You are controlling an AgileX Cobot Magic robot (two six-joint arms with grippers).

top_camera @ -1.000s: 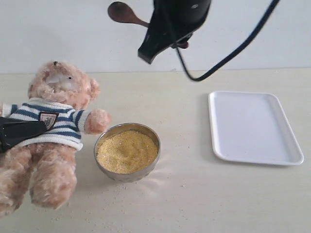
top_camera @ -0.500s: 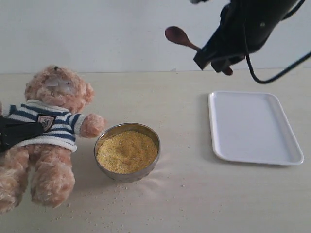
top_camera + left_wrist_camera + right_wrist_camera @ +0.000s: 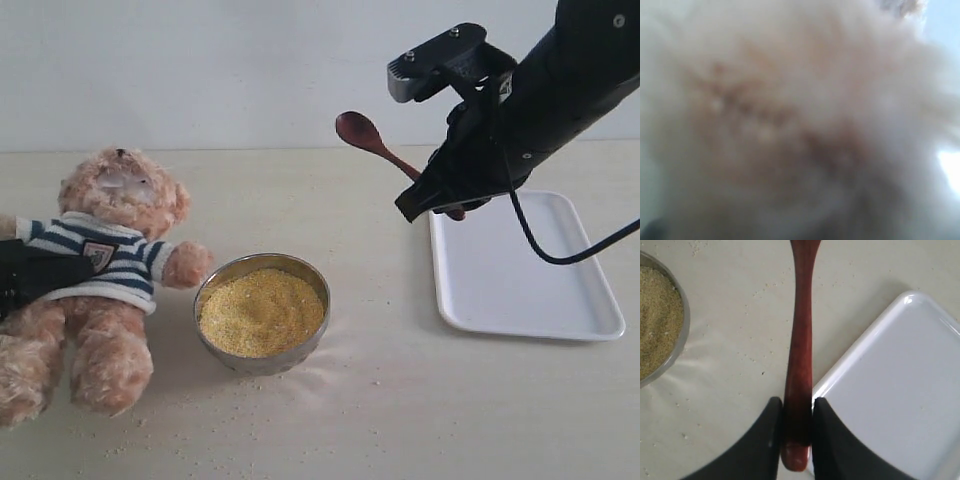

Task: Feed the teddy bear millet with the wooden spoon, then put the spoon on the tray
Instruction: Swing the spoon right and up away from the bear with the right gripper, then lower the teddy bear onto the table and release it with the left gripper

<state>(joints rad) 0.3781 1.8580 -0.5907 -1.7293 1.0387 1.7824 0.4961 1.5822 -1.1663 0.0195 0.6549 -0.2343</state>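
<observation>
The teddy bear (image 3: pixel 115 215) is held up over the left of the table in its striped shirt. My left gripper (image 3: pixel 70 268) is shut on its torso, and blurred fur (image 3: pixel 790 110) fills the left wrist view. Beside the bear's paw stands the metal bowl (image 3: pixel 312 285), heaped with millet (image 3: pixel 262 312). My right gripper (image 3: pixel 440 205) is shut on the handle end of the wooden spoon (image 3: pixel 365 135), held in the air over the near-left edge of the white tray (image 3: pixel 520 262). In the right wrist view the spoon (image 3: pixel 801 340) runs forward between the black fingers (image 3: pixel 767 440), with the tray (image 3: pixel 890 400) beside it.
Loose grains are scattered on the beige table (image 3: pixel 400 400) around the bowl (image 3: pixel 684 325) and in front of the bear. A black cable (image 3: pixel 560 255) hangs from the right arm across the tray. A pale wall stands behind the table.
My right gripper has carried the spoon rightward and down, from high above the bowl to the tray's left edge. The bear has sunk lower over the table in my left gripper.
</observation>
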